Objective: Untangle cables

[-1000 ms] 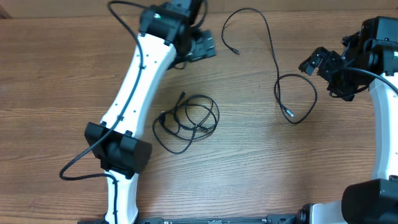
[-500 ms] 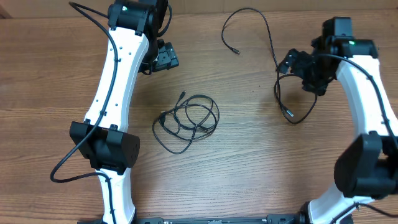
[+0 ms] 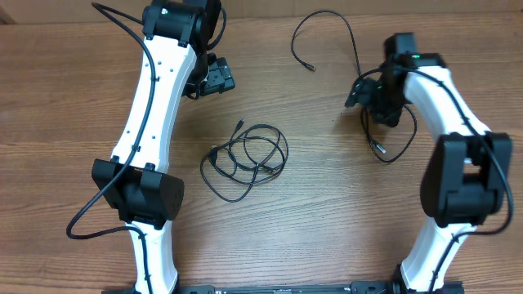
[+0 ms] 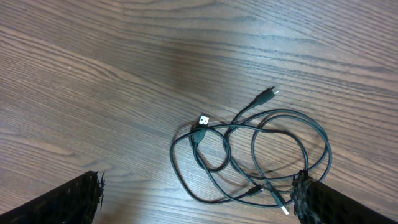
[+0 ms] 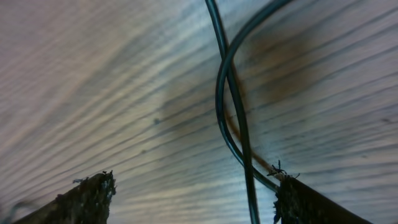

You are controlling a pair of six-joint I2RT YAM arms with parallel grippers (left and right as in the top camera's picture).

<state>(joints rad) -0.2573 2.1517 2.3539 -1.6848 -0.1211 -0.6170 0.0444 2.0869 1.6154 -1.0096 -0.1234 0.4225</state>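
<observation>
The left end effector (image 4: 198, 186) hangs wide open over the bench (image 4: 93, 74), with the coiled bundle of cables (image 4: 249, 155) lying just ahead of its fingers. The right end effector (image 5: 193, 180) also stands wide. A separate cable (image 5: 219, 93) crosses itself between its fingers, ungripped.

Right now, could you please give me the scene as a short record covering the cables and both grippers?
Surface: wooden table
Tangled bundle: black cables looped together mid-table, nothing touching them
Separate cable: lies apart on the right side, crossing itself
Left gripper: open, empty, apart from the bundle
Right gripper: open, low over the separate cable's crossing, nothing gripped
</observation>
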